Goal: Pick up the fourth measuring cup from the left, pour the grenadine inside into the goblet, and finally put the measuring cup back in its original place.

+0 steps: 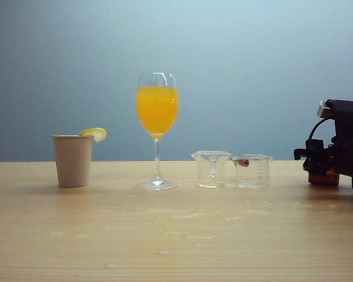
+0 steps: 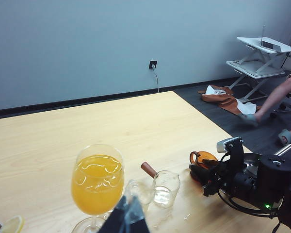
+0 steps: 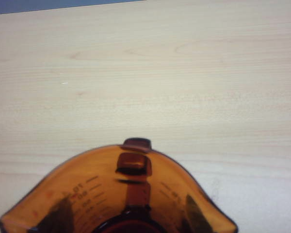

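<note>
The fourth measuring cup (image 3: pixel 131 194), see-through and dark red-brown, fills the near part of the right wrist view, handle pointing away. Dark grenadine (image 3: pixel 136 227) lies at its bottom. My right gripper (image 3: pixel 131 229) is shut on it, its fingers showing as dark shapes against both walls. In the exterior view the cup (image 1: pixel 323 178) stands on the table at the far right inside the right gripper (image 1: pixel 328 171). The goblet (image 1: pixel 157 111), holding orange juice, stands centre-left. My left gripper (image 2: pixel 127 218) hangs shut, held back from the goblet (image 2: pixel 97 184), holding nothing.
Two clear measuring cups (image 1: pixel 212 169) (image 1: pixel 253 171) stand right of the goblet, a small brown stub (image 1: pixel 242 162) at the rim of the second. A beige paper cup (image 1: pixel 73 160) with a lemon slice (image 1: pixel 94 134) stands at the left. Wet spills (image 1: pixel 194 226) mark the wooden table.
</note>
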Robot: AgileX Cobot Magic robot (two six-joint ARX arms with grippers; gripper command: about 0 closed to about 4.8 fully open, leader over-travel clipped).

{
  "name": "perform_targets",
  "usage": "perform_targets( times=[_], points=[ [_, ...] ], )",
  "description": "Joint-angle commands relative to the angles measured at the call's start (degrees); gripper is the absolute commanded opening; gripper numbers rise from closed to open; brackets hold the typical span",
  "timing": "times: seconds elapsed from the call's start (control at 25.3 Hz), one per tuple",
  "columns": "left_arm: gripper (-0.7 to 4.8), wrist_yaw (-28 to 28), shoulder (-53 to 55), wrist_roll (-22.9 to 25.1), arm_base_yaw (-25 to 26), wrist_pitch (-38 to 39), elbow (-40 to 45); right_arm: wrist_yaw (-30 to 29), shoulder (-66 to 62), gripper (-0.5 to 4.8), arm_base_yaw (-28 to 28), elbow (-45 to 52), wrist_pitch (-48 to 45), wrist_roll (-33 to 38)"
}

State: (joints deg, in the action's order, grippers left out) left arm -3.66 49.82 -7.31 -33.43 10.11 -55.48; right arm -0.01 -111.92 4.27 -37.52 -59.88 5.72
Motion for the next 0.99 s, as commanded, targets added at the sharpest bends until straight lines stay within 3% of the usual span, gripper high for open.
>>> perform_targets(
  times=[0.04,0.99],
  points=[
    [-0.06,0.0,-0.1,0.2,0.1,-0.8,-0.3,-0.2,1.7,1.98,0.1,0.0,-0.3,0.1],
    [-0.06,0.0,-0.1,0.2,0.1,-0.8,-0.3,-0.4,19.1,1.98,0.2,-0.3,8.5,0.1]
  ],
)
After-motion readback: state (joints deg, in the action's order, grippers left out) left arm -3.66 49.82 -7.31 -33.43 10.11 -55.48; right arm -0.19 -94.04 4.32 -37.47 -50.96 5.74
